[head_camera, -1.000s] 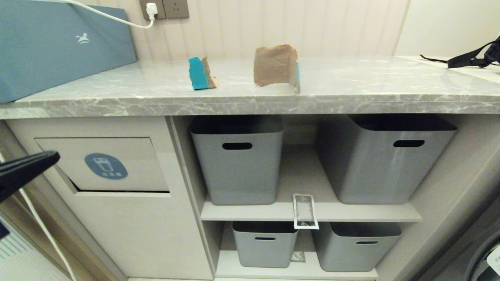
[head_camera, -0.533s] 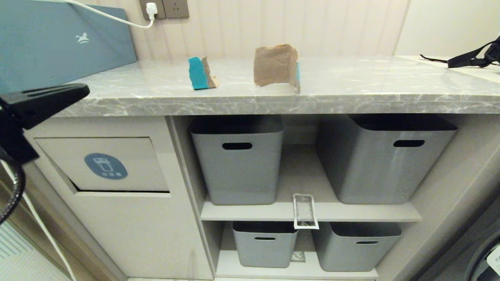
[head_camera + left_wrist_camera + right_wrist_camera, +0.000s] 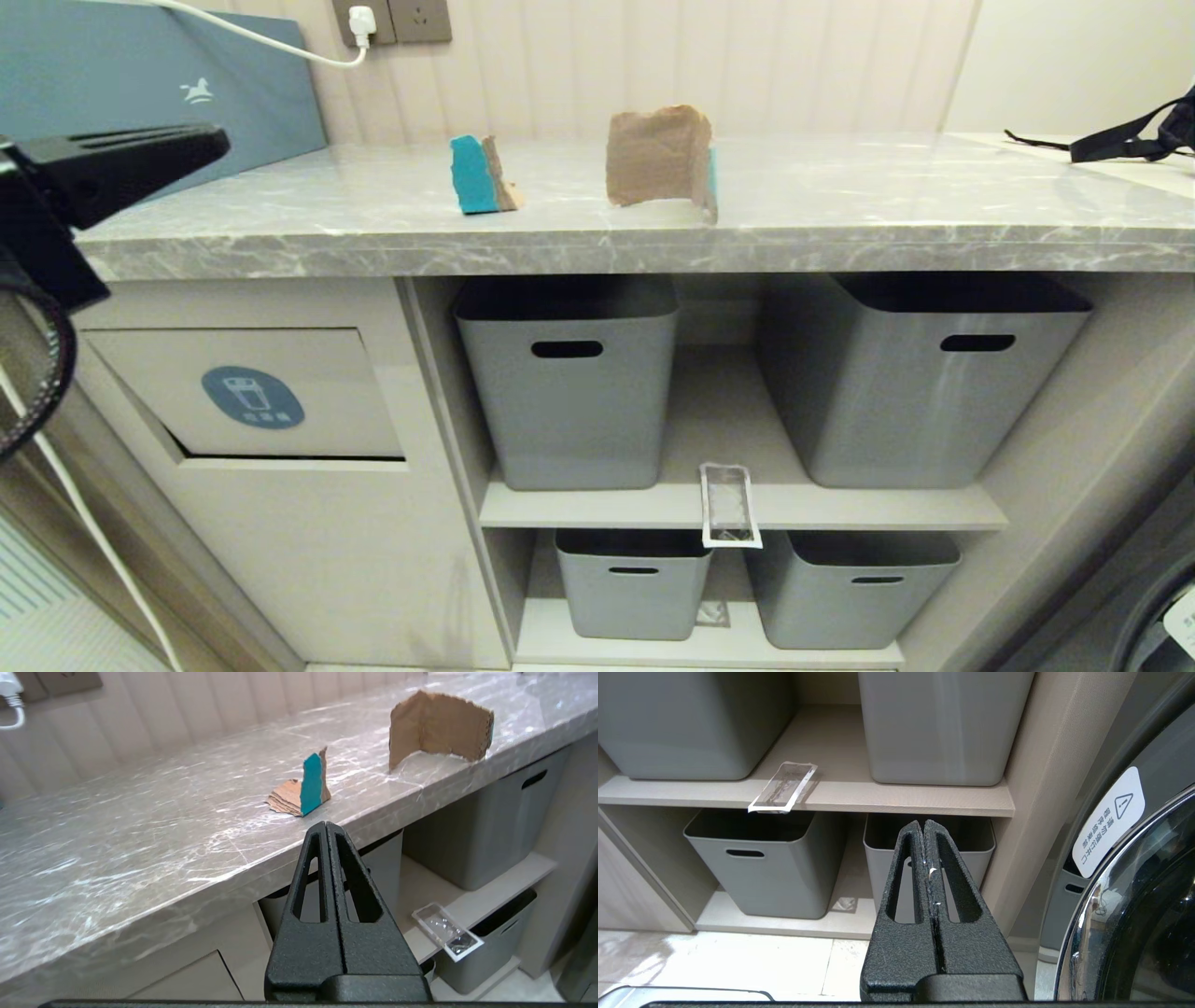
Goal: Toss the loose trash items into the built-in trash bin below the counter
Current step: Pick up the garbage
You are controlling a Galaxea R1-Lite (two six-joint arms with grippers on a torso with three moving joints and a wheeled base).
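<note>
- Left tool (image 3: 201, 149) was up at the tabletop's (image 3: 840, 201) left front edge, pinched tight with nothing in it. Looked like the reach toward the first pickup.
- Closest target was the small teal-faced cardboard scrap (image 3: 302, 788), standing on edge near the front edge. Next move would need the tool spread wide before closing in.
- Bigger brown cardboard piece (image 3: 658, 157) stood folded just beside the front edge, mid-tabletop.
- Clear wrapper (image 3: 728, 505) hung over the shelf's (image 3: 840, 509) front edge.
- Trash bin flap (image 3: 252, 392) sat below the tabletop's left end.
- Right tool (image 3: 923, 828) parked low by the shelves, pressed together too.
</note>
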